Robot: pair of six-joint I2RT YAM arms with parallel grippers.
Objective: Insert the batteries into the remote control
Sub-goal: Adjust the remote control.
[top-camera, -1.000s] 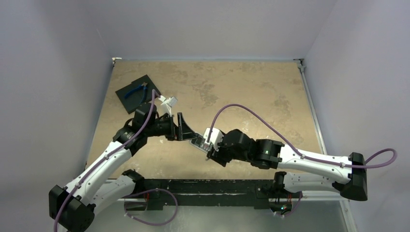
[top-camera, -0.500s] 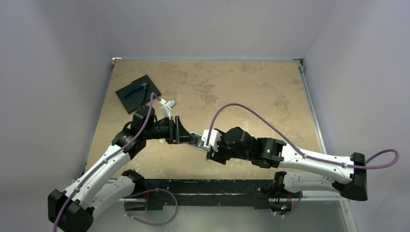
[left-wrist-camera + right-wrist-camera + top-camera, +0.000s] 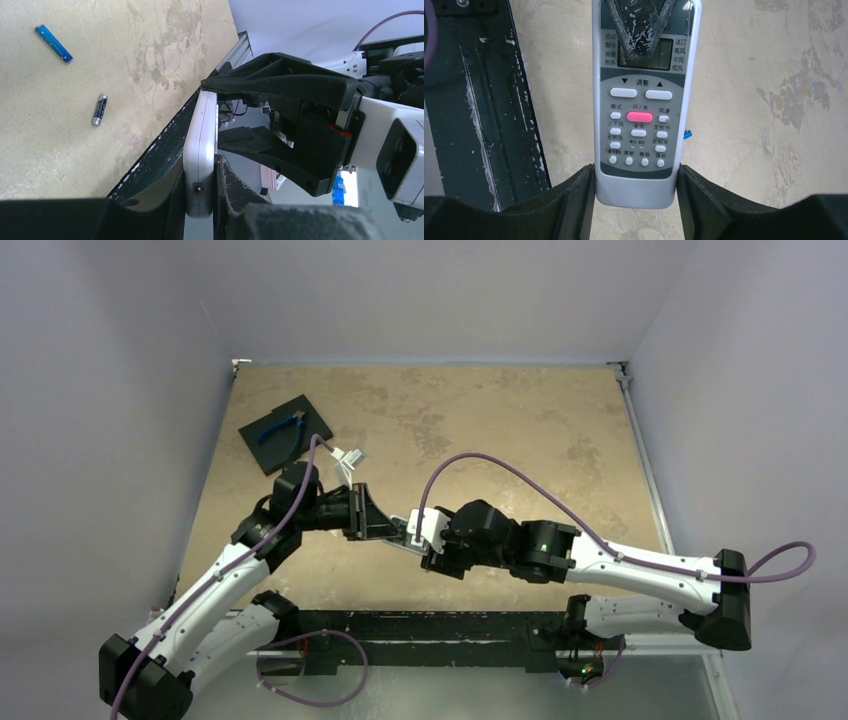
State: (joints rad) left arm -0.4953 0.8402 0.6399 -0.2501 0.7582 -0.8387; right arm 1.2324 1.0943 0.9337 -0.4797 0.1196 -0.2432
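The remote control (image 3: 404, 529) is held in the air between the two arms, over the near part of the surface (image 3: 500, 430). A second ago the left tool (image 3: 382, 524) stood with its jaws spread wide at the handset's far end. Now those jaws have come together and pinch it front and back, one finger (image 3: 640, 22) lying over the screen. The right arm has barely moved, still holding the handset.

The right tool (image 3: 636, 196) clamps the two long edges at the button end, and its grip looks the same as before.

The front carries Chinese labels: 调整 between two arrows, 模式, 开/关 above a pink button, 风速, 省电, 定时开 and 定时关. Beside the screen stand 自动, 制冷, 抽湿, 制热 and 送风, 高风, 中风, 低风.

In the top view the long axis runs roughly left to right, screen end toward the left arm and button end toward the right. The left wrist camera sees the remote control (image 3: 200, 150) edge-on, with the left tool (image 3: 200, 192) closed on its near end.

Both batteries lie loose on the surface and well apart from each other: the blue battery (image 3: 53, 43) and the dark grey battery (image 3: 99, 109).

At the far left corner, blue-handled pliers (image 3: 282, 428) rest on a black pad (image 3: 272, 457).
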